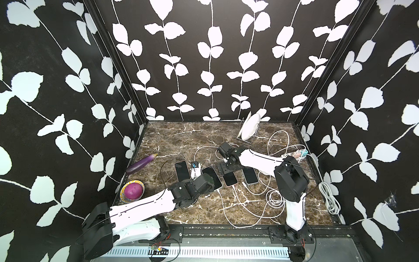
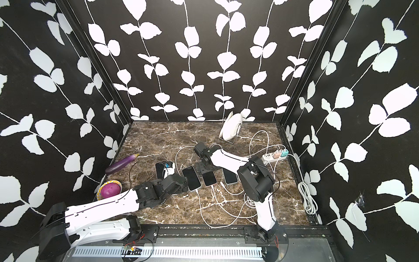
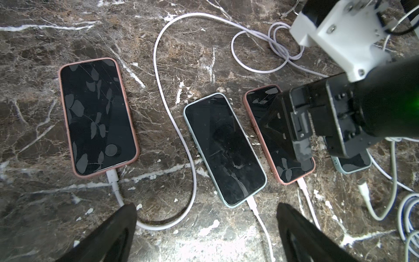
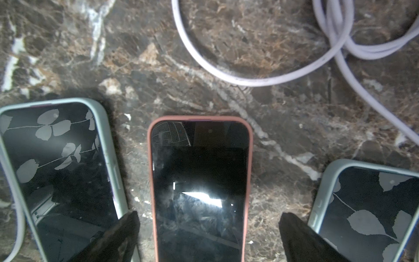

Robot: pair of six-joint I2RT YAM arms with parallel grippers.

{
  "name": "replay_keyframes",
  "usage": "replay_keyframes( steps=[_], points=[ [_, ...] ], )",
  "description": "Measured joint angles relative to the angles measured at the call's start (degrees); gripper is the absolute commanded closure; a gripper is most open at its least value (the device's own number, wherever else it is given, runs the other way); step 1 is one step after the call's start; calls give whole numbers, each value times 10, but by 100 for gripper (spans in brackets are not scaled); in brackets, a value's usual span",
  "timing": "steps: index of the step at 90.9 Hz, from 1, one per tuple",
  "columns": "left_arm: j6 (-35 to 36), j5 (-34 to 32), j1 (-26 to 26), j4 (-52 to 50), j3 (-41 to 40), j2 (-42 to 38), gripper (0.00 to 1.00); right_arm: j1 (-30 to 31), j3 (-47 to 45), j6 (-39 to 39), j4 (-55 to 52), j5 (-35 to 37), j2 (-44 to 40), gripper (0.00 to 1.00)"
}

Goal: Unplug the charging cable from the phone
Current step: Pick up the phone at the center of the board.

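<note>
1. Two grippers are in play, and both stand spread wide with nothing between the fingers. The right gripper (image 4: 208,236) straddles the top end of a pink-cased phone (image 4: 200,188) at lower centre of the right wrist view, one finger on each side of the case; whether either finger touches the case cannot be told.
2. Left gripper (image 3: 206,229) hovers at the bottom edge of the left wrist view, released, just short of the plug end of the mint-cased phone (image 3: 224,149).
3. Task items: the pink-cased phone lies flat at centre of both top views (image 1: 230,179), its charging cable (image 3: 305,195) plugged into the lower end. The mint-cased phone's own cable (image 3: 254,204) is likewise seated. A third pink phone (image 3: 97,115) at left of the left wrist view is also plugged in.
4. A fourth phone (image 1: 250,175) sits apart to the right; a loose plug (image 3: 364,188) lies beside it.
5. Risks, as judged:
   - Which phone is targeted is ambiguous; the two arms address different handsets.
   - An unrestrained phone may slide with the cable instead of releasing it.
   - Looped cables (image 1: 275,198) on the marble table (image 1: 181,136) could snag a finger.
   - The arms work close together; collision is possible.
</note>
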Motion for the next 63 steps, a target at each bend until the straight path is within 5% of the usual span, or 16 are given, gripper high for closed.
replay_keyframes(
  steps=[63],
  points=[
    [3,-3,0,1,0,3,2,9,-22,1,-1,5,21,6]
  ],
)
